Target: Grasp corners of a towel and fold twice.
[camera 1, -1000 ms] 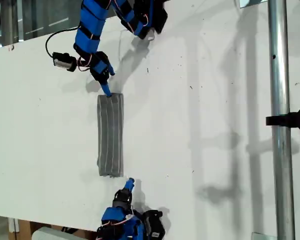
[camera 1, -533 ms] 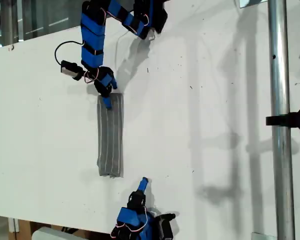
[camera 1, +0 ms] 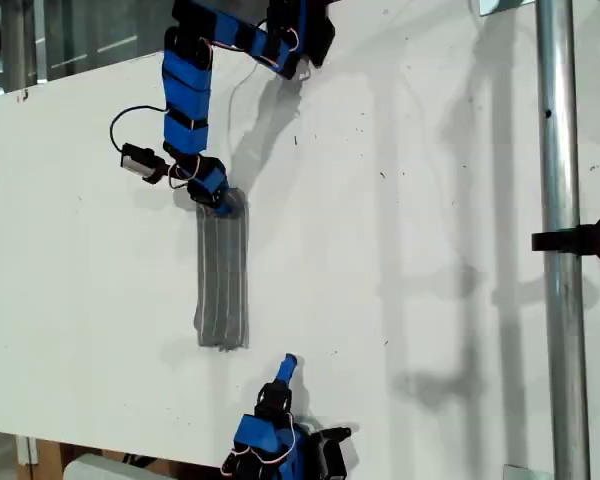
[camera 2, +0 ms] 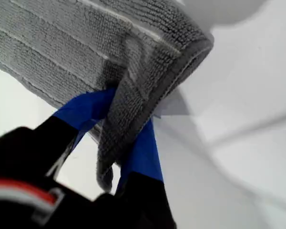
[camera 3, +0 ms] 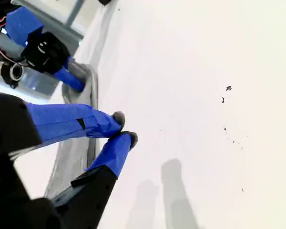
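Towel (camera 1: 222, 280) lies on the white table (camera 1: 400, 200) as a long narrow folded strip, running from the far part of the exterior view toward the near edge, left of centre in that view. My first gripper (camera 1: 218, 197) sits at the strip's far end; the first wrist view shows its blue jaws clenched on a bunched fold of the grey cloth (camera 2: 133, 86), the far corner (camera 2: 200, 43) curling just past the fingertips (camera 2: 143, 148). Half a second ago this gripper's tip rested on top of the far end; now it has dropped lower and closed in, and the cloth there looks gathered and slightly lifted. My second gripper (camera 1: 286, 366) hangs near the exterior view's bottom edge, right of the strip's near end and apart from it, unchanged from half a second ago. Second wrist view: its fingertips (camera 3: 117, 118) nearly meet with nothing between them, jaws closed and empty.
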Robot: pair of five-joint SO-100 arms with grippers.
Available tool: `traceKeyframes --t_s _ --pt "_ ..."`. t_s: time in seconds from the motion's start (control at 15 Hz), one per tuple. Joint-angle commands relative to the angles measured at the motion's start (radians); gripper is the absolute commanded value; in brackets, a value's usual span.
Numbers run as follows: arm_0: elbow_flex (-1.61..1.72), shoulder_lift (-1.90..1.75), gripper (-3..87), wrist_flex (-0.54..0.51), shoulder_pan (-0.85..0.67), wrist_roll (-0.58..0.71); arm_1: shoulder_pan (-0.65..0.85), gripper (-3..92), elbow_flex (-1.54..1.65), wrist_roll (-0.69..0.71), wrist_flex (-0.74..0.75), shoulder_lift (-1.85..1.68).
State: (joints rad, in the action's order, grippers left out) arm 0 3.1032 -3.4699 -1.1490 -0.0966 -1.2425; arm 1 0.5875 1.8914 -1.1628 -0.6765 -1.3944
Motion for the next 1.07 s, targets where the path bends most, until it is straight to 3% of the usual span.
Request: traceKeyframes --t_s 0.0,0.33,0.4,0.47,0.6,0.73,1.0 --pt "0.011 -0.008 3.3 0.018 0.009 0.011 0.052 -0.2 0.163 0.028 -0.184 -0.336" --pt "0.014 -0.008 3.4 0.023 0.008 0.026 -0.012 -0.2 0.526 -0.064 -0.798 -1.364" --pt "0.015 -0.008 3.4 0.023 0.011 0.026 -0.058 -0.2 0.523 -0.094 -0.850 -1.470" --pt "0.015 -0.008 3.4 0.023 0.012 0.026 -0.100 -0.2 0.529 -0.106 -0.761 -1.474" --pt "0.015 -0.008 3.5 0.023 0.012 0.026 -0.155 -0.2 0.469 -0.092 -0.459 -1.164" --pt "0.015 -0.008 3.5 0.020 0.026 0.018 -0.161 -0.2 0.374 -0.072 -0.255 -0.885" --pt "0.015 -0.008 3.5 0.015 0.029 0.011 -0.183 -0.2 0.173 -0.052 -0.035 -0.529"
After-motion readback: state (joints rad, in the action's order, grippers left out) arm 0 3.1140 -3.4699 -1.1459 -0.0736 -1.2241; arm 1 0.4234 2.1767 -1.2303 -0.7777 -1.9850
